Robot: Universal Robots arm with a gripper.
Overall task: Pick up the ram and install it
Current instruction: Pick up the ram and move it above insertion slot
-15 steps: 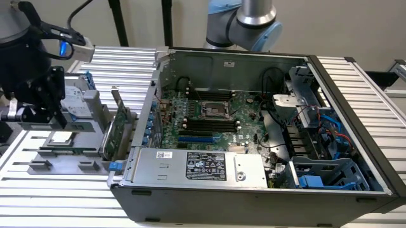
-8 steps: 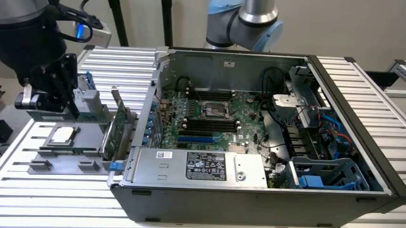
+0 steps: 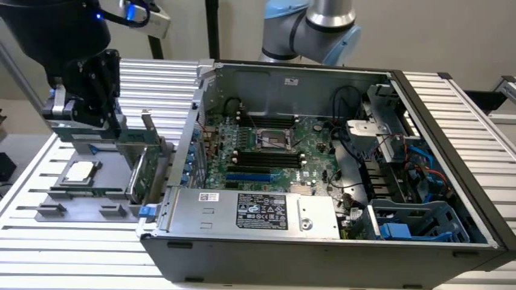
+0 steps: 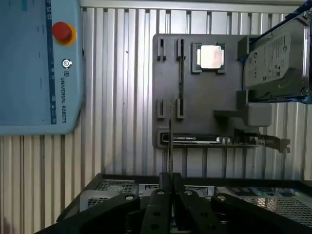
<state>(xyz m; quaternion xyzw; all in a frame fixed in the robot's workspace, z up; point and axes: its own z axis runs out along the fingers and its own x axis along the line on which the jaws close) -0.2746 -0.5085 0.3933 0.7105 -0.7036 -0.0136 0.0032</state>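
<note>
The black two-fingered gripper [image 4: 169, 181] is pinching the ram [image 4: 169, 146], a long, thin circuit-board stick that is showing edge-on in the wrist view as a narrow dark line running out from between the pressed-together fingertips. The ram is hanging over the flat grey plastic fixture tray [image 4: 204, 97], outside the computer case; it is not touching the tray.

In the exterior view the tray [image 3: 48, 211] is lying near the edge of the slatted aluminium worktop [image 3: 81, 254] at the exterior view's left. It is carrying a square silver processor chip [image 3: 81, 172], a tall green expansion card with a metal bracket [image 3: 145, 169] standing on edge beside the case, and a silver boxy hard drive [image 4: 273, 58].

The open black computer case [image 3: 322, 254] is occupying the middle of the worktop, lying on its side, just beside the tray. Inside, the green motherboard [image 3: 315, 136] is facing upward, with a row of long black plastic memory slots [image 3: 262, 158] sitting below the processor socket.

A light-blue teach pendant with a red round button [image 4: 62, 31] is resting on the worktop, well apart from the tray.
</note>
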